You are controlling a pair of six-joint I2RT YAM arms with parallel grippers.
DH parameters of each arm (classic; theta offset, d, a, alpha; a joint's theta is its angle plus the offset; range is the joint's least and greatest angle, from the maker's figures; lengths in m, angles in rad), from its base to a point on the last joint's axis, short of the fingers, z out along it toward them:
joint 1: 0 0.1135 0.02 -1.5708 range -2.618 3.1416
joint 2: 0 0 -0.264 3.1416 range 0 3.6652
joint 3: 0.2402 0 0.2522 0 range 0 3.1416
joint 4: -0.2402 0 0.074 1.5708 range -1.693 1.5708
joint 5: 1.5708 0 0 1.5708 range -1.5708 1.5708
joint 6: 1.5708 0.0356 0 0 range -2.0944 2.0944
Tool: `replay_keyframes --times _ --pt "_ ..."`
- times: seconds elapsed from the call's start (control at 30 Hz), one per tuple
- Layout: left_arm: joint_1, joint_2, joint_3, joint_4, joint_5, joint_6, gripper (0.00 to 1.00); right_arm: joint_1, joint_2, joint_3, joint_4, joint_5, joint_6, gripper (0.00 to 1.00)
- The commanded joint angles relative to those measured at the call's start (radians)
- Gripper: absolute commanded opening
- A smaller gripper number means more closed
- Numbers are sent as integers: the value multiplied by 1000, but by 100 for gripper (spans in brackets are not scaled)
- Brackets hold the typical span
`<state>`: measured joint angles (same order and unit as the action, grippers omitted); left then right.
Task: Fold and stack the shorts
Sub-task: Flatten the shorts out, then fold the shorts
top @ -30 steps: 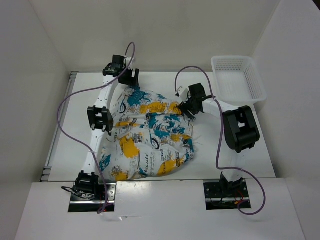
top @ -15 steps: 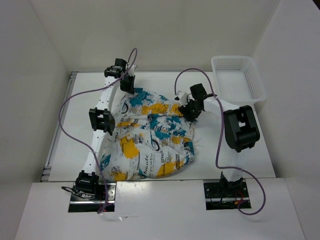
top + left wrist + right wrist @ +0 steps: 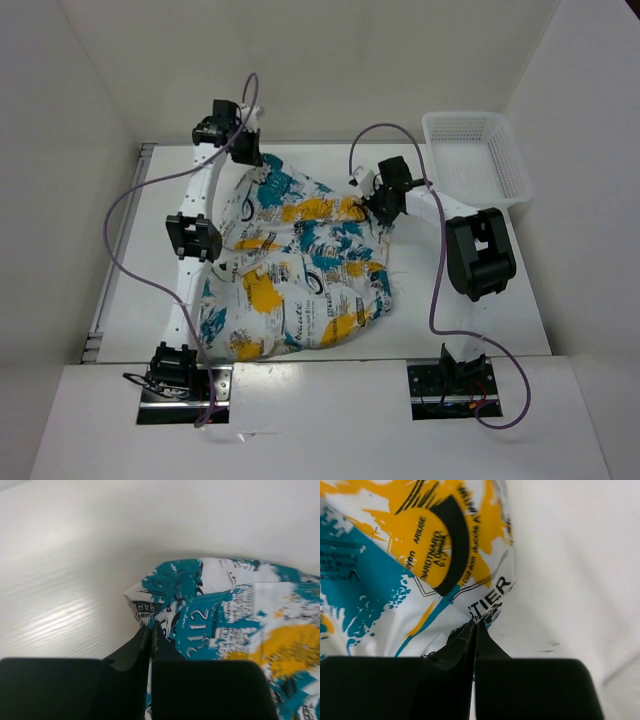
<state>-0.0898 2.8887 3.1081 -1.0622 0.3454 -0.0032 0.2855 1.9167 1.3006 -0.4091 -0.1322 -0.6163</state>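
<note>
Shorts (image 3: pixel 300 270), soft and limp, lie rumpled mid-counter (image 3: pixel 490 300). Our left hand (image 3: pixel 150 629) and right hand (image 3: pixel 474 626) each pinch a far corner; we expect light, sagging fabric.

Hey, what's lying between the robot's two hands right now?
The shorts: their far edge runs from the left hand to the right hand, seen in the top view.

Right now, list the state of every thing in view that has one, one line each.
shorts, unfolded and rumpled, lying spread on the table.
left gripper, shut on the shorts' far left corner.
right gripper, shut on the shorts' far right edge.
basket, upright at the table's far right, apart from the shorts.
</note>
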Motion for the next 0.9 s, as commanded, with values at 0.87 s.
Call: replay_keyframes --times 0.87 --pt "47 -1588 -1831 395 -20 3 0 99 -407 -153 79 194 -206 0"
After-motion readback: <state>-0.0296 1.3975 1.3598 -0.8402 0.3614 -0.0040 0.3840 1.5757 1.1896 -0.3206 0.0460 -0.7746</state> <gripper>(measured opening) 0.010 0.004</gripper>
